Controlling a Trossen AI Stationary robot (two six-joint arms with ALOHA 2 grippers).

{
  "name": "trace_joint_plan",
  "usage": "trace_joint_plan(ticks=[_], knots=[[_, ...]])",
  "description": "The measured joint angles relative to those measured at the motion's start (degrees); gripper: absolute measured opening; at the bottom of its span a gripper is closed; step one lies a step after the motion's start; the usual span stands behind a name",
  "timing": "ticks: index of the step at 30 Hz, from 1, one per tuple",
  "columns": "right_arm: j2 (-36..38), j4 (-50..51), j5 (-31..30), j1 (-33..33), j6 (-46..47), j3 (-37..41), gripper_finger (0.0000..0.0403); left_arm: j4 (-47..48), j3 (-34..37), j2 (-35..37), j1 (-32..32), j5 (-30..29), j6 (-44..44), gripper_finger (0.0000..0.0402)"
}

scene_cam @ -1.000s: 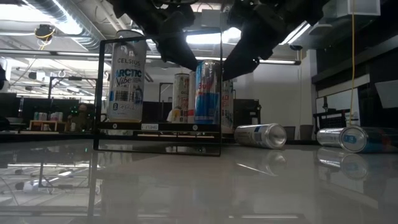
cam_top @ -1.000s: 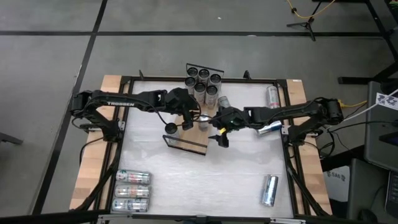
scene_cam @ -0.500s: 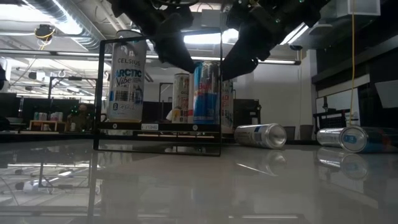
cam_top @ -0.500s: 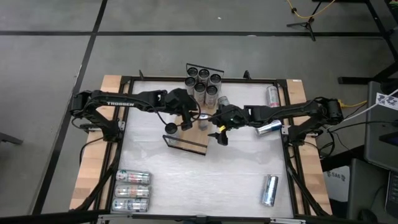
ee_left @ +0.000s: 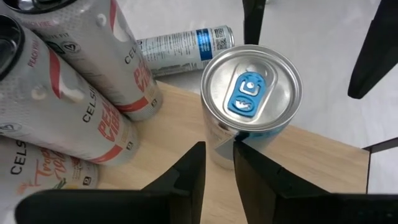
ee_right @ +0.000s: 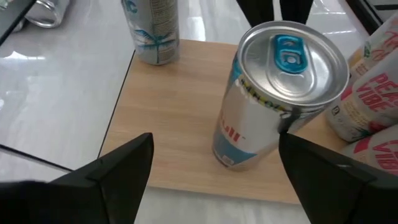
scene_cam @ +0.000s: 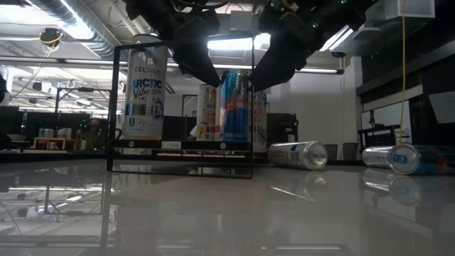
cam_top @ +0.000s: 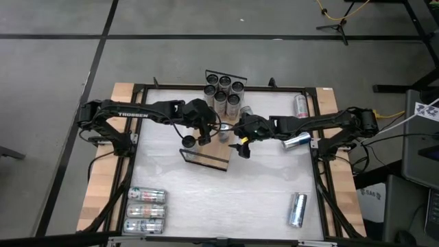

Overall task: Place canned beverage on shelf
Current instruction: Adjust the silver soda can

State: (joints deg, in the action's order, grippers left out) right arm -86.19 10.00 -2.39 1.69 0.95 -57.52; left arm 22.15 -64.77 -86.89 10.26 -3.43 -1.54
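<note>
Slim silver-and-blue aluminium beverage can (ee_right: 273, 99), blue pull-tab up, long axis vertical, at frame centre on the light-wood shelf board (ee_right: 168, 130): rigid, smooth, likely slippery and dentable, best grasped mid-body; right gripper (ee_right: 211, 168) spread wide, empty; left gripper (ee_left: 217, 171) partly closed beside it.

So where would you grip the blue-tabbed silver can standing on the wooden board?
Grip the blue-tabbed silver can across its round side wall, mid-height, coming from above. It stands upright on the light-wood shelf board with white cans crowding one side, so the right claw, open beside it, suits best.
</note>
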Motion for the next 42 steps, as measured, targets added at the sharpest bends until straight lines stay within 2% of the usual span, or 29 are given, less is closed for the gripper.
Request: trace_joint_plan(ticks=[28, 36, 42], knots=[[0.1, 0.1, 0.5, -0.2, -1.4, 0.0, 0.0344, 0.4, 0.1, 0.3, -3.7, 0.0, -0.1, 0.0081], [0.1, 1.0, 0.5, -0.2, -1.4, -0.1, 0.0344, 1.0, 0.1, 3.9, -3.7, -2.1, 0.0, 0.0081], [1.8, 5.2, 0.5, -0.2, -1.3, -0.6, 0.0344, 0.7, 0.1, 5.8, -3.7, -6.2, 5.6, 0.0081]])
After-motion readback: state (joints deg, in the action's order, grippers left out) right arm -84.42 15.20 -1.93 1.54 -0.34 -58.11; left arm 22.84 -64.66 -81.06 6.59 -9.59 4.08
